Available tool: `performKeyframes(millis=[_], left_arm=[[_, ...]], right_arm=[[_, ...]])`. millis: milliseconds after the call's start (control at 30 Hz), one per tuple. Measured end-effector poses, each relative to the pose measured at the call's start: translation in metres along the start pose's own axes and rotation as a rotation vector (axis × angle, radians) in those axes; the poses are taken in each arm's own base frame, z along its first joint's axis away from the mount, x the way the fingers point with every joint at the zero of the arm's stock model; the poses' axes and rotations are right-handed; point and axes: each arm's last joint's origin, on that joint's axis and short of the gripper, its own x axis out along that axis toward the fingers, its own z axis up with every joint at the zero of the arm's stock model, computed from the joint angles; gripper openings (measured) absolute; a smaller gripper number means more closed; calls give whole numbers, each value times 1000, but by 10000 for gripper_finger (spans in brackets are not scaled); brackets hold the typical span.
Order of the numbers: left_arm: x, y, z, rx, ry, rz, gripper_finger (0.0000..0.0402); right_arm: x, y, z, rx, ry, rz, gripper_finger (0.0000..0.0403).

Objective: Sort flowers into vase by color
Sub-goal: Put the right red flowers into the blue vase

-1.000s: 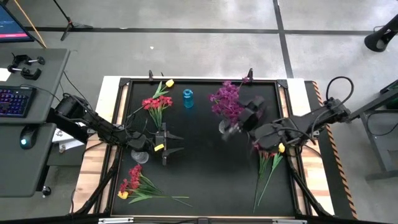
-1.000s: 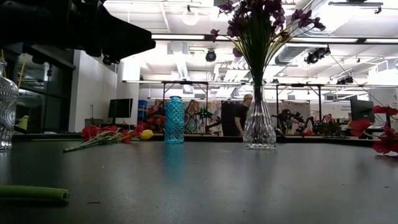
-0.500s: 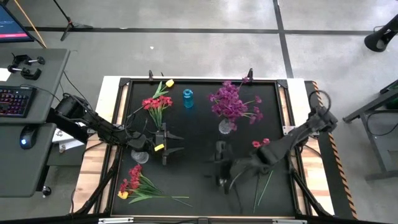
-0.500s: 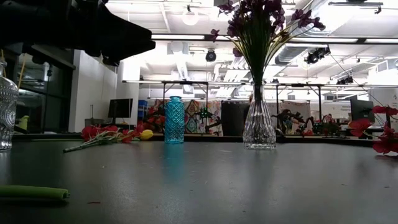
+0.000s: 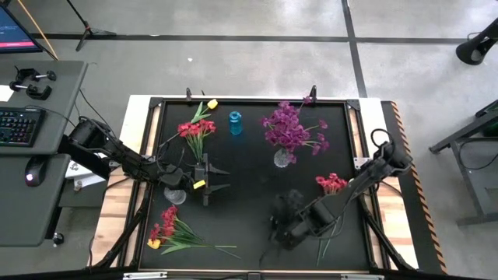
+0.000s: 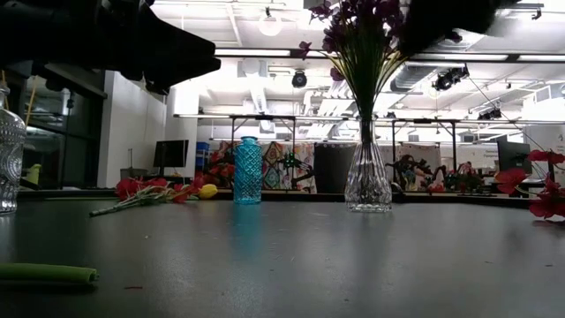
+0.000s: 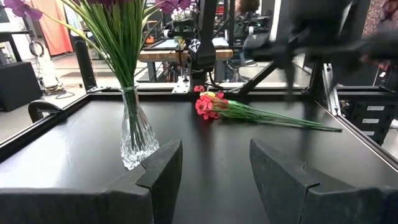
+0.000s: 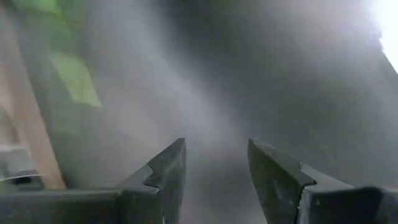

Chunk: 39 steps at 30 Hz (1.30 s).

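Note:
A clear vase [image 5: 281, 158] of purple flowers [image 5: 289, 128] stands mid-table, and a small blue vase [image 5: 235, 122] stands behind it to the left. Red flowers with a yellow bud [image 5: 194, 128] lie at the far left. A red-pink bunch [image 5: 167, 225] lies at the near left, and another red bunch [image 5: 331, 183] lies at the right, stems toward the near edge. My left gripper [image 5: 222, 179] hovers open left of centre, beside a second clear vase [image 5: 175, 195]. My right gripper [image 5: 278, 224] is open above the near middle of the table, holding nothing.
A raised black frame [image 5: 148, 155] rims the dark table. In the low view a green stem [image 6: 44, 275] lies close at the left. My right arm [image 5: 358, 183] slants across the right bunch's stems. Bare tabletop [image 5: 249, 210] lies between the grippers.
My right gripper has swung from beside the purple flowers toward the table's near edge and somewhat left, sinking and tipping downward; its arm now shows at the top of the low view. The purple flowers stand uncovered in their vase. My left arm has kept still.

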Motion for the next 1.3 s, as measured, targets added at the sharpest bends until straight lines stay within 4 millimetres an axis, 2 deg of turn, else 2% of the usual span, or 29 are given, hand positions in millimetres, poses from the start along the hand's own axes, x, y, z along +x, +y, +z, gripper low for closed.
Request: performKeyframes(millis=[167,233,300,400,567,800,1133,1300], left_arm=[[0,0,0,1,2,0,176],[0,0,-1,5,8,0,176],[0,0,-1,8,12,0,176],[0,0,-2,21,22,0,176],[0,0,-2,20,21,0,176],[0,0,-2,18,21,0,176],[0,0,-2,18,21,0,176],[0,0,-2,19,22,0,176]], right_arm=[[-5,-28,-48,363,268,-466,158],[-11,-32,-67,452,307,-637,158],[-15,-32,-82,525,320,-739,158],[-17,-26,-96,607,298,-730,158],[-17,-24,-104,680,249,-712,158],[11,-53,-120,687,298,-782,158],[24,-90,-127,793,304,-666,158],[33,-98,-132,819,309,-632,158]])
